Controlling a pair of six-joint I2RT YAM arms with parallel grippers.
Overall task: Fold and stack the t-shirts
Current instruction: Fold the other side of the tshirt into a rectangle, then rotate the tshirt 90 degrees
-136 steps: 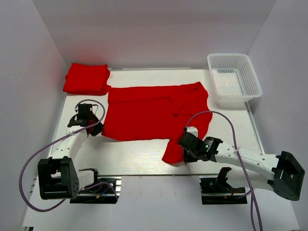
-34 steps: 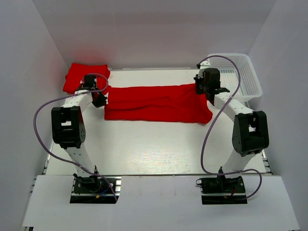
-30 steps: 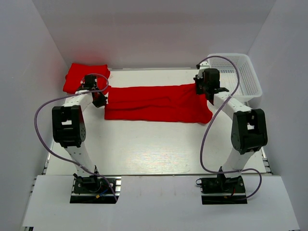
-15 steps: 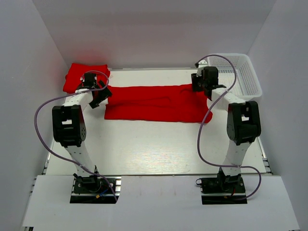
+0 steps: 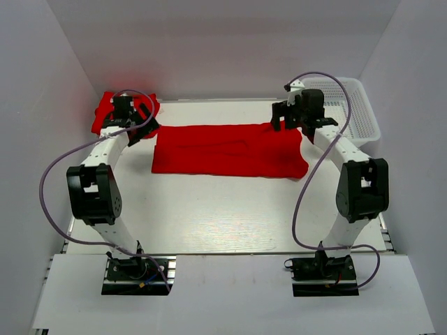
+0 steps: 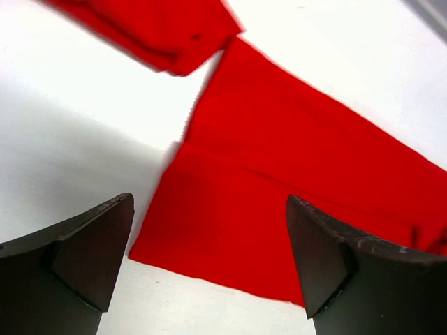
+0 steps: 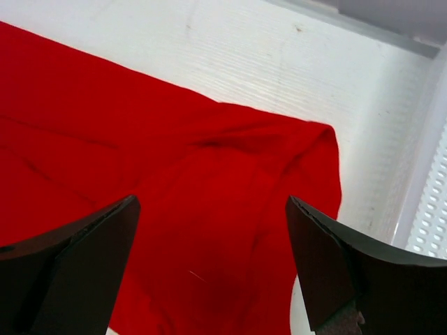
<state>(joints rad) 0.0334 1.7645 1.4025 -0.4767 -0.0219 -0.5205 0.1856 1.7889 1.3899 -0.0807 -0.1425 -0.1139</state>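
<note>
A red t-shirt lies folded in half lengthwise across the far middle of the table. My left gripper hovers open above its left end, and in the left wrist view the shirt shows between my spread fingers with nothing held. My right gripper is open over the shirt's far right corner, and in the right wrist view the crumpled corner sits below the wide jaws. Another folded red t-shirt rests at the back left, also seen as the red pile in the left wrist view.
A white mesh basket stands at the back right, just beyond my right gripper, and its wall shows at the right wrist view's edge. White walls enclose the table on three sides. Cables loop above both arms.
Both grippers have opened and let go of the shirt's far edge, then lifted slightly away. The shirt, spread flat earlier, now lies folded in half.
</note>
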